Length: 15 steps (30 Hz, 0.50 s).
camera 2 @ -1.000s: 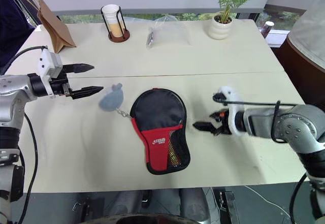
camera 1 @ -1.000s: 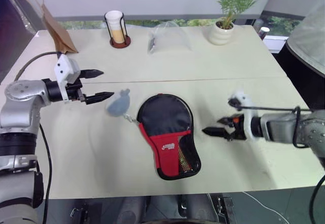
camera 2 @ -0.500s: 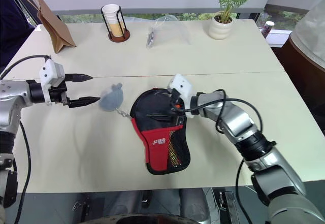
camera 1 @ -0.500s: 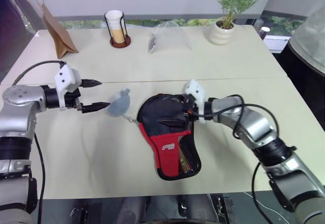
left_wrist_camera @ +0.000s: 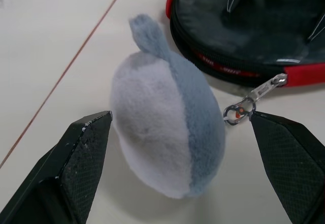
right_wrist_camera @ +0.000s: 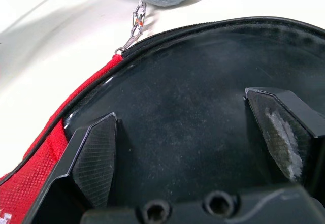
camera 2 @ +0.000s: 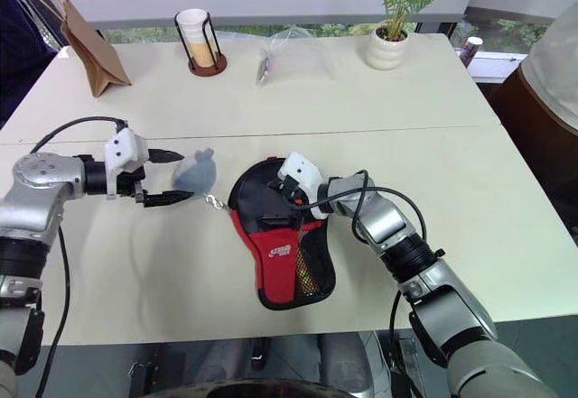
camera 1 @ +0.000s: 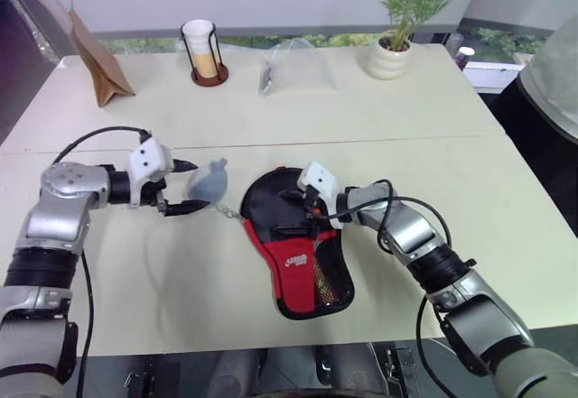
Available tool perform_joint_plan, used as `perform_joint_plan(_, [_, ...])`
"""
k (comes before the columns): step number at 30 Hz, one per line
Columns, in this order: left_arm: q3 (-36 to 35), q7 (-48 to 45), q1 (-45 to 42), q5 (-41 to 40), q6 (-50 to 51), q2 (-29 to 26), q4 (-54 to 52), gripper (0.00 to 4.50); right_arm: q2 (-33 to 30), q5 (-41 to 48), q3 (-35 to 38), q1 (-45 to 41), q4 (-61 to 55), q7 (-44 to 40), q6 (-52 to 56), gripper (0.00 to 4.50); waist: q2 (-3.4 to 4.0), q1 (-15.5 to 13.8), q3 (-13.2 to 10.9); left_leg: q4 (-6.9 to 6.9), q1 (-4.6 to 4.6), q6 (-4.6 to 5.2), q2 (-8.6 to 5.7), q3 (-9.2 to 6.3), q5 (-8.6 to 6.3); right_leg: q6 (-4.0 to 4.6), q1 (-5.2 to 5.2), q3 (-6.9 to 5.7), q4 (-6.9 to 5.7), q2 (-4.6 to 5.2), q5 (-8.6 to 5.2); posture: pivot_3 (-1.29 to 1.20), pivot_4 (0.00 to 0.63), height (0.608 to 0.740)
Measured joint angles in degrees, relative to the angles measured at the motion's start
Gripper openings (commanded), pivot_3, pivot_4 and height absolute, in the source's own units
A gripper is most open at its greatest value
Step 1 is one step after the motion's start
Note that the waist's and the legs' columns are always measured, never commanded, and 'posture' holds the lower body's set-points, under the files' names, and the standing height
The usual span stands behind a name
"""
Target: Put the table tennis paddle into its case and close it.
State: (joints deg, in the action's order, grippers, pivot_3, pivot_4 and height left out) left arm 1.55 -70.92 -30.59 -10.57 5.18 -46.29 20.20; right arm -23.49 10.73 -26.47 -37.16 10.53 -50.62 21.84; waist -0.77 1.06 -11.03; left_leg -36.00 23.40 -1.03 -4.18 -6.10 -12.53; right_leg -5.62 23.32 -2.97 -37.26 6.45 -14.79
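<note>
Your case (camera 1: 298, 240) lies flat on the table (camera 1: 433, 154), its round black end toward the plush charm (left_wrist_camera: 162, 132) clipped to its zipper chain (left_wrist_camera: 251, 99). Your left gripper (camera 1: 185, 186) is spread wide around the charm, gripping nothing. Your right gripper (right_wrist_camera: 198, 148) hovers over the case's black face, fingers apart, empty.

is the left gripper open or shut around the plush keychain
Open: the left gripper has its black fingers spread either side of the grey plush keychain, not clamped on it.
</note>
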Motion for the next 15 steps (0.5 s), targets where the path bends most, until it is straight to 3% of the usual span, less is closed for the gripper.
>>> perform_joint_plan(9, [2.2, 3.1, -2.9, 4.3, -3.9, 3.0, 8.2, 4.5, 0.6, -2.3, 0.6, 0.1, 1.0, -1.2, -1.4, 4.44, -0.01, -0.1, 0.0, -0.03, -0.05, -0.01, 0.0, -0.01, 0.01, 0.01, -0.07, 0.0, -0.04, -0.01, 0.01, 0.0, 0.15, 0.74])
perform_joint_plan(12, [2.5, 3.4, -4.7, 5.1, -4.7, 4.4, 11.1, 3.62, 0.6, -2.7, 0.9, 0.4, 0.9, -1.4, -1.4, 4.5, -0.03, -0.2, 0.1, -0.08, -0.06, -0.02, 0.0, -0.01, 0.01, 0.0, -0.1, -0.01, -0.05, -0.01, 0.02, 0.0, 0.15, 0.74])
perform_joint_plan(15, [3.1, 3.2, -7.7, 5.6, -6.2, 5.9, 15.1, 2.06, 0.5, -3.1, 1.3, 1.3, 0.1, -1.1, -1.4, 4.5, -0.02, -0.4, 0.1, -0.09, -0.06, -0.02, -0.02, -0.01, 0.02, 0.0, -0.12, -0.01, -0.05, -0.01, 0.02, 0.0, 0.15, 0.74])
